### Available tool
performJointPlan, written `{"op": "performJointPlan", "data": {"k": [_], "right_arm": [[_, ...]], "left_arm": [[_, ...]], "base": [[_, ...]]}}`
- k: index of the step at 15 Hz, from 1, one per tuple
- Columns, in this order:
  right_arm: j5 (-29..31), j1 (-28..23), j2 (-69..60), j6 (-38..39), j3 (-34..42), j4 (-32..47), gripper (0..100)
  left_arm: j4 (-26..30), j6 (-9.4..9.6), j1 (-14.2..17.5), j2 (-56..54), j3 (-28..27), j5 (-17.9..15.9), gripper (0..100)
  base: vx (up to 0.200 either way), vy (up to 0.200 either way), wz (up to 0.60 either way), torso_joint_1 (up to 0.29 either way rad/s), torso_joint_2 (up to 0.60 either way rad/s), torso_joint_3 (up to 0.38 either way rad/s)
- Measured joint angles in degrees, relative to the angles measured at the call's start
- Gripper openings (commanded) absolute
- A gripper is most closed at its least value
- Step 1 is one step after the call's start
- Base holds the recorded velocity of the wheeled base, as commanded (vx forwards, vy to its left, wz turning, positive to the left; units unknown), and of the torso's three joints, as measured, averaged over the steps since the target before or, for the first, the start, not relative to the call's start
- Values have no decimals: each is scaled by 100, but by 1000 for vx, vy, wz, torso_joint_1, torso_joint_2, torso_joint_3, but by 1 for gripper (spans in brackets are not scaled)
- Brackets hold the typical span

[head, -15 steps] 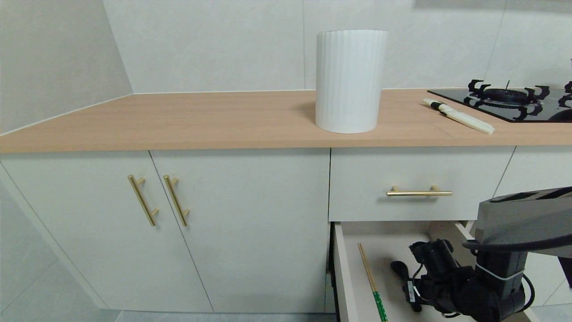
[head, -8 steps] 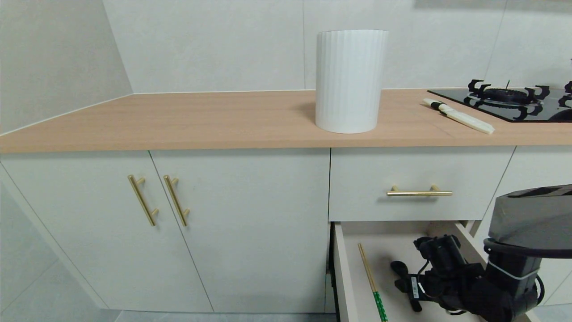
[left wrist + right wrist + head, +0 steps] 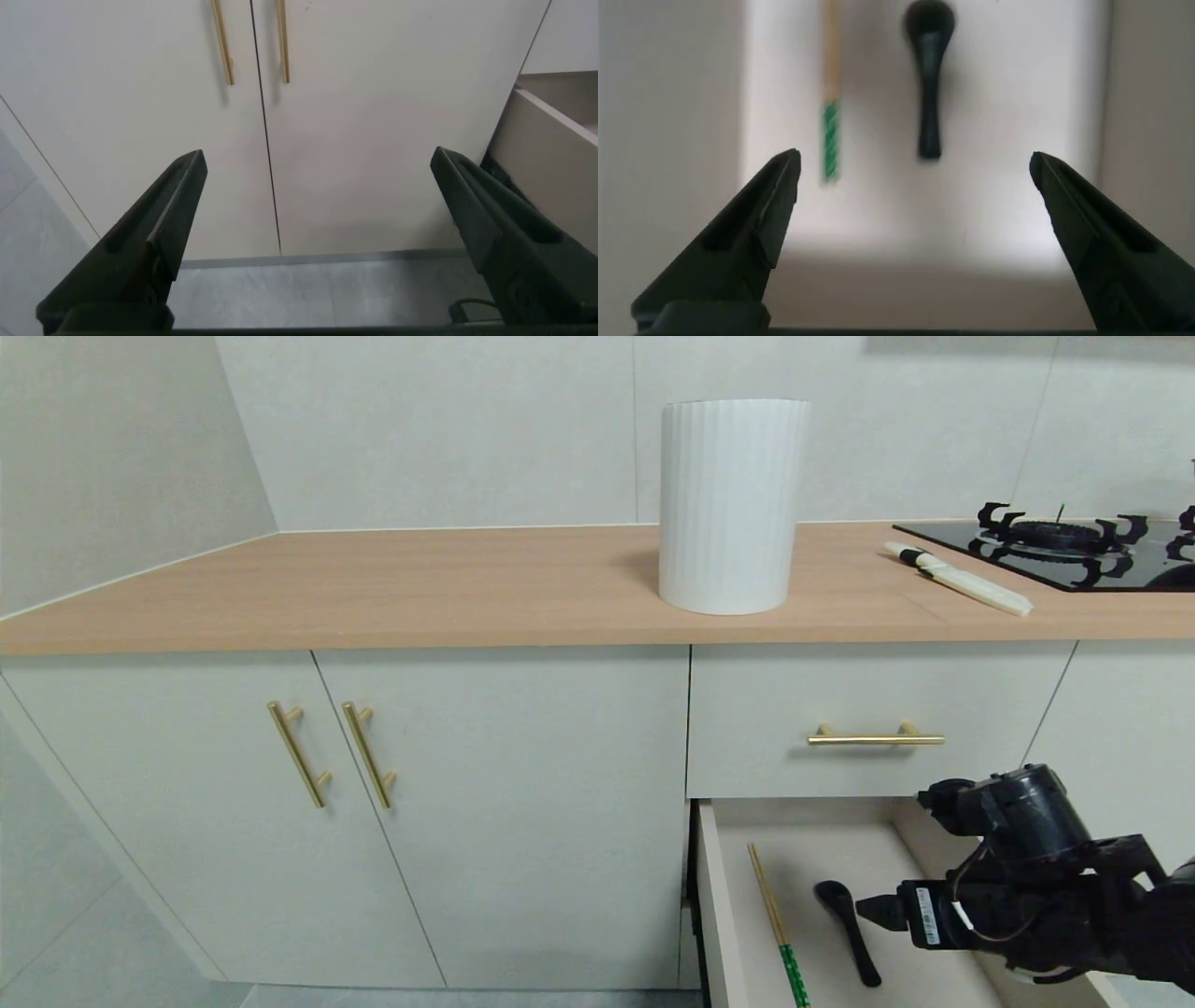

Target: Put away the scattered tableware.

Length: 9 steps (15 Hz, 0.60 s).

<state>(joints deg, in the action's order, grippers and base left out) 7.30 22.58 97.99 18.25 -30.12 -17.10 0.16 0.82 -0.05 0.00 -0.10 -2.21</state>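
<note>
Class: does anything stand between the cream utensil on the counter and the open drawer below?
Nothing visible does. The cream utensil lies clear of the white canister, and the drawer stands open, with room beside the spoon.

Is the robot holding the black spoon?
No, the black spoon lies in the open drawer beside the chopsticks, while the right tool hangs open and empty above it.
</note>
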Motion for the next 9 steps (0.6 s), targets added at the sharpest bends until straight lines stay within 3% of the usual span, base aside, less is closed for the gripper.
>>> {"op": "performJointPlan", "data": {"k": [2, 3, 9], "right_arm": [[-28, 215, -653, 2, -238, 969, 100], [-35, 335, -926, 2, -364, 1298, 100], [-38, 622, -1497, -5, -485, 1670, 100]], "left_arm": [[0, -2, 0, 0, 0, 0, 100], [2, -2, 0, 0, 0, 0, 100], [0, -13, -2, 0, 0, 0, 100]], "base": [[0, 0, 0, 0, 0, 0], [-200, 0, 0, 2, 7, 12], [-200, 0, 0, 2, 2, 3]]}}
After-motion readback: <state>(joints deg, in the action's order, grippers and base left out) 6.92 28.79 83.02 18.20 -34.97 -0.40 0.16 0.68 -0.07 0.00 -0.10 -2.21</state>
